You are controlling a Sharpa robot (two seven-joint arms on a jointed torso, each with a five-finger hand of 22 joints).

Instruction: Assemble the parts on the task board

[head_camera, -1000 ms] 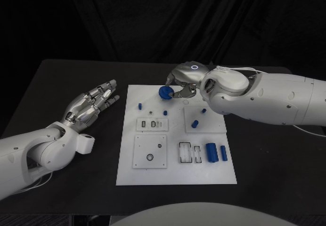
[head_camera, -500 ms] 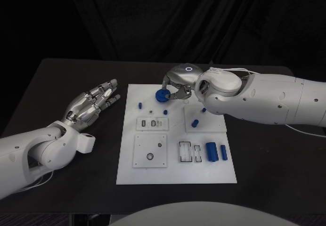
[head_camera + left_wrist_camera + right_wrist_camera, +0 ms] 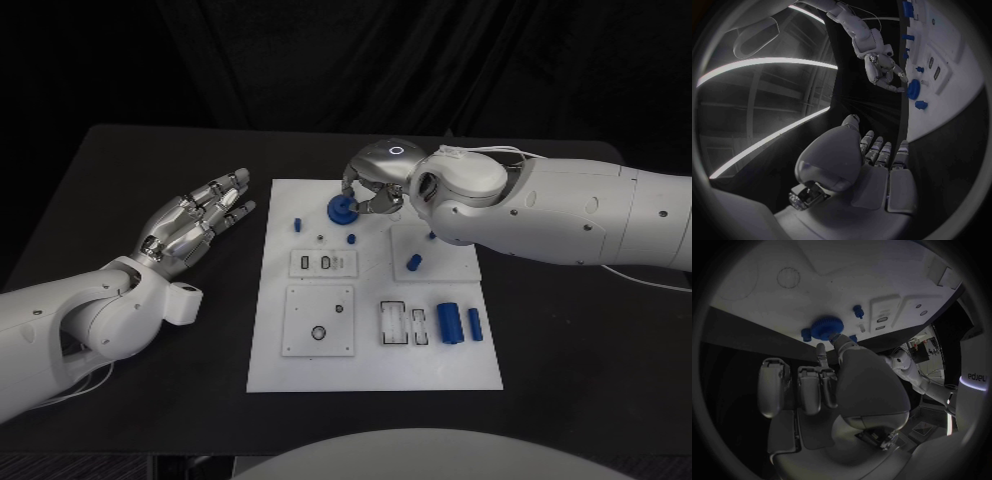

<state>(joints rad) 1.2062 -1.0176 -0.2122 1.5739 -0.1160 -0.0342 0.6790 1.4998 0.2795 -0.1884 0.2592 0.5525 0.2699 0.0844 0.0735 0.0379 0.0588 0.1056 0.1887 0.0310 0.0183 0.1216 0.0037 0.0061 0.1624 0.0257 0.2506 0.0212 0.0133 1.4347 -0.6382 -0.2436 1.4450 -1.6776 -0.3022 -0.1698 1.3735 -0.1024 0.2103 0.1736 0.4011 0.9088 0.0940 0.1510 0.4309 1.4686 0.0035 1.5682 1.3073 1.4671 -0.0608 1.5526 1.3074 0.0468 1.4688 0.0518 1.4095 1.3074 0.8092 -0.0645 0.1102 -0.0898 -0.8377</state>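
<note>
Counter (image 3: 130, 180): a black surface on which the task board is laid flat.
Task board (image 3: 375, 370): a white plate in the middle of the counter, marked with square panels, outlined slots and small holes.
Right robot hand (image 3: 378, 180): seen over the far end of the task board; a blue gear is pinched at its fingertips, the other fingers being curled.
Left robot hand (image 3: 195, 220): held off the task board's left edge, above the counter, fingers stretched out and apart, nothing in it.
Blue gear (image 3: 342, 208): a round toothed disc, held just above the board's far end.
Blue cylinders (image 3: 450, 323): two are laid side by side near the right edge.
Small blue pegs (image 3: 414, 263): several are scattered over the far half.
Writing: partial letters are seen at the rim of the right wrist view, too cut off to be read.
</note>
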